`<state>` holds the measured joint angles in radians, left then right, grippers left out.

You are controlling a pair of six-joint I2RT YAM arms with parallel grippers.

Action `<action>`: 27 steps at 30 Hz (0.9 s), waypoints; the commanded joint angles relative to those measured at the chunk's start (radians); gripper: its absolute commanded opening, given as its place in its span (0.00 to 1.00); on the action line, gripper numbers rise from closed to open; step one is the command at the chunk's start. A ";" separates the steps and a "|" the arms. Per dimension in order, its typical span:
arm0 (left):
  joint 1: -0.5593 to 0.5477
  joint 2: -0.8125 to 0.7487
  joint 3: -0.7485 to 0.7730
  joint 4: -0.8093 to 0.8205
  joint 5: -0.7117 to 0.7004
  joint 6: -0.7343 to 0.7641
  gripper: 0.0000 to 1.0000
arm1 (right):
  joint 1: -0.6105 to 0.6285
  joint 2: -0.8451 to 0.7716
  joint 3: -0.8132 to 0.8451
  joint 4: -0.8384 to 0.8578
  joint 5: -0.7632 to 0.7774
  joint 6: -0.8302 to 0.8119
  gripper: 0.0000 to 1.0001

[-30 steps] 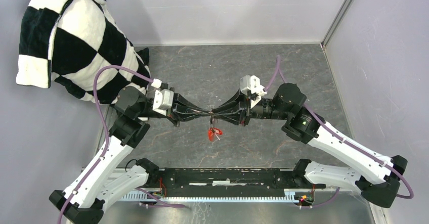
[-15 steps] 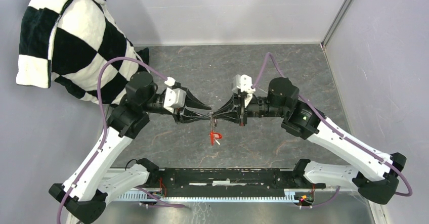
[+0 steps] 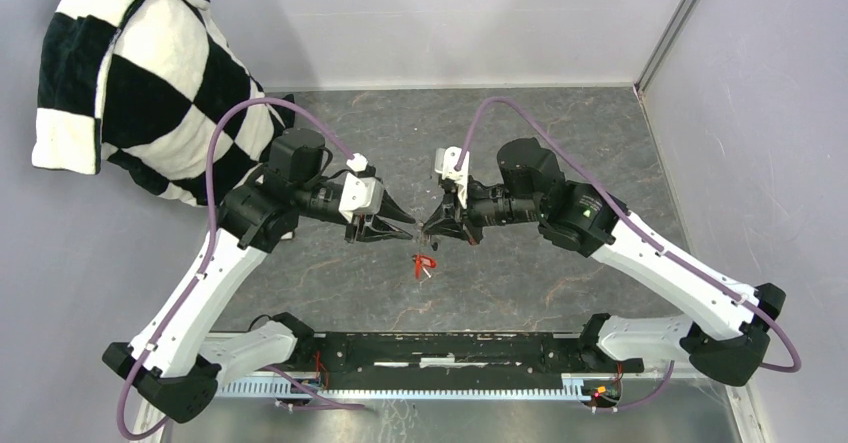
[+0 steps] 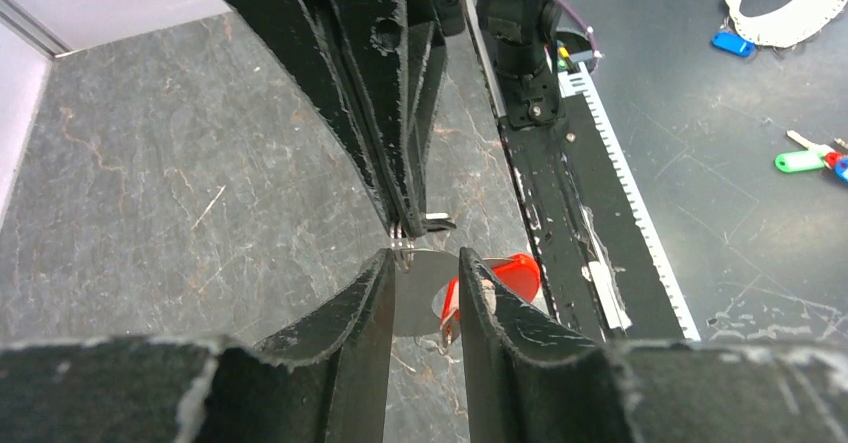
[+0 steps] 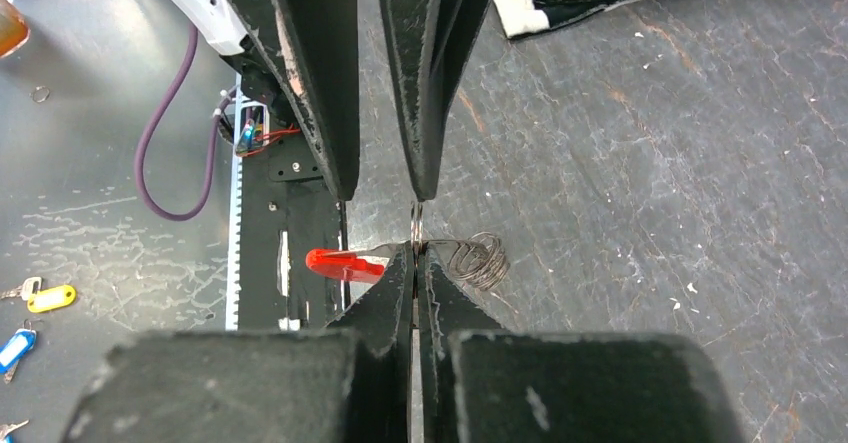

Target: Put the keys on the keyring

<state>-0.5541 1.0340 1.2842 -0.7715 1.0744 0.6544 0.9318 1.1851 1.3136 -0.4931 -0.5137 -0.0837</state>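
The keyring (image 5: 414,225) is a thin silvery ring held in the air above the table. My right gripper (image 5: 414,253) is shut on its edge, and it also shows in the top view (image 3: 428,231). My left gripper (image 4: 427,258) faces it with jaws apart. The ring (image 4: 403,251) rests against its left fingertip (image 4: 385,263). The left gripper also shows in the top view (image 3: 400,231). The red fob (image 3: 424,265) hangs below on a coiled chain (image 5: 482,260). The fob also shows in both wrist views (image 4: 512,273) (image 5: 340,263). I cannot make out either key.
A black-and-white checkered cloth (image 3: 130,73) is draped at the back left. The black base rail (image 3: 450,348) runs along the near edge. Walls close the back and right. Tagged keys (image 4: 800,161) lie on the floor beyond the rail.
Both wrists have rolled and both elbows have risen and swung toward the back. The meeting point of the grippers has barely shifted. The fob still hangs below.
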 commanded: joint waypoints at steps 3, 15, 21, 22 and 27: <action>-0.006 0.033 0.036 -0.113 -0.026 0.132 0.36 | 0.004 0.032 0.107 -0.062 0.020 -0.037 0.00; -0.006 0.050 0.025 -0.075 -0.084 0.152 0.38 | 0.035 0.075 0.148 -0.106 0.034 -0.064 0.00; -0.006 0.033 0.029 -0.075 -0.096 0.182 0.38 | 0.035 0.080 0.154 -0.116 0.042 -0.067 0.00; -0.006 0.031 0.033 -0.076 -0.095 0.181 0.38 | 0.035 0.080 0.154 -0.116 0.045 -0.067 0.00; -0.006 0.012 0.046 -0.075 -0.077 0.164 0.38 | 0.037 0.084 0.159 -0.118 0.046 -0.067 0.00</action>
<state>-0.5587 1.0737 1.2892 -0.8669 0.9947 0.7799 0.9577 1.2728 1.4143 -0.6464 -0.4511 -0.1448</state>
